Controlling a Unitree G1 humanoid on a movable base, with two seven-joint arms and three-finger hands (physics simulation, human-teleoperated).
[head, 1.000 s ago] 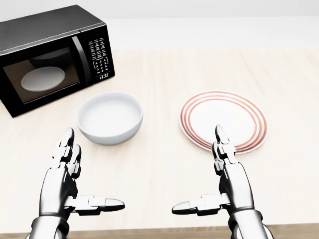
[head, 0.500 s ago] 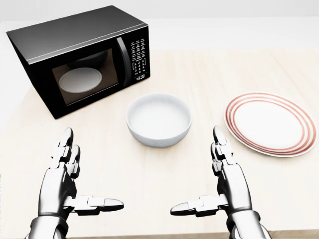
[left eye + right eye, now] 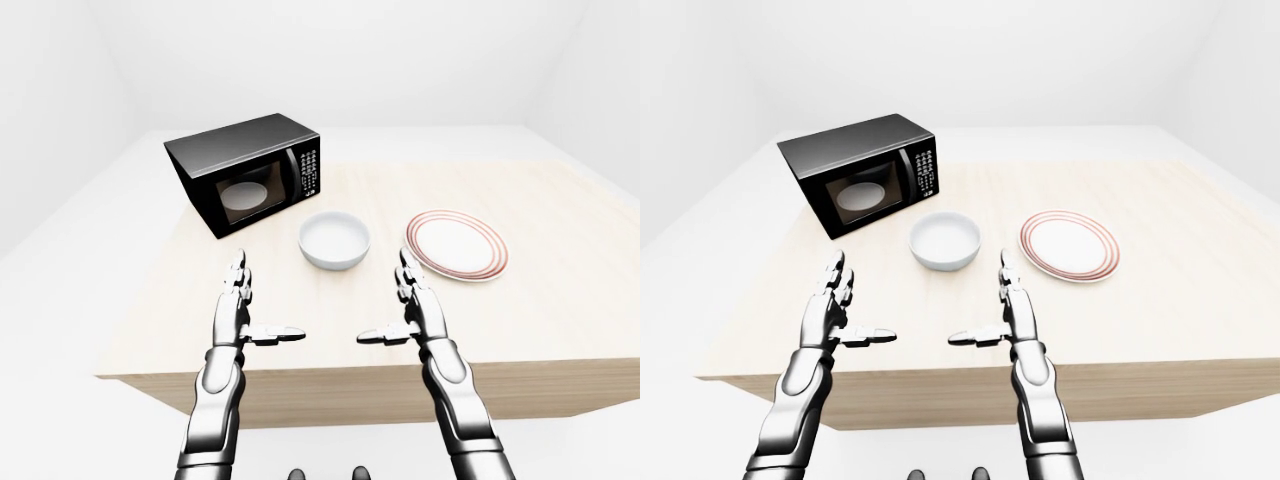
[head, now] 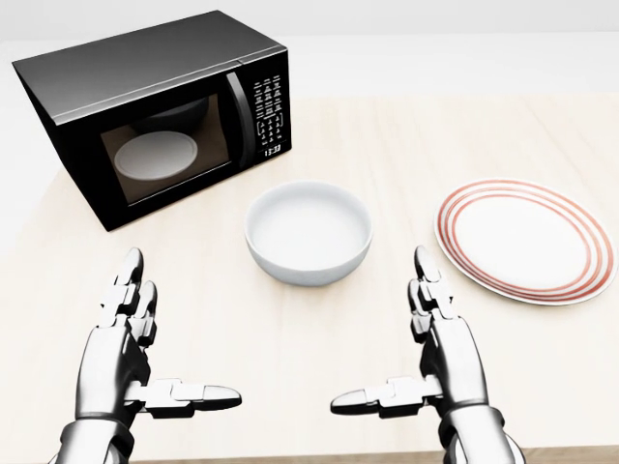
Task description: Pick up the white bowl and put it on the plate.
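Note:
The white bowl (image 4: 309, 233) stands upright and empty on the wooden table, in the middle of the head view. The plate (image 4: 525, 240), white with red rings, lies to its right, apart from it. My left hand (image 4: 155, 338) hovers at the lower left, open, fingers straight and thumb pointing inward. My right hand (image 4: 406, 338) mirrors it at the lower right, also open. Both hands stay below the bowl in the view, touching nothing. The bowl sits roughly between them.
A black microwave (image 4: 155, 111) with its door shut stands at the upper left, close to the bowl. The table's near edge (image 3: 350, 375) runs just under my wrists. White floor and walls surround the table.
One second ago the camera shifted left, so bowl, plate and microwave slid right in the view. Since half a second ago nothing has visibly moved. Both hands keep their pose.

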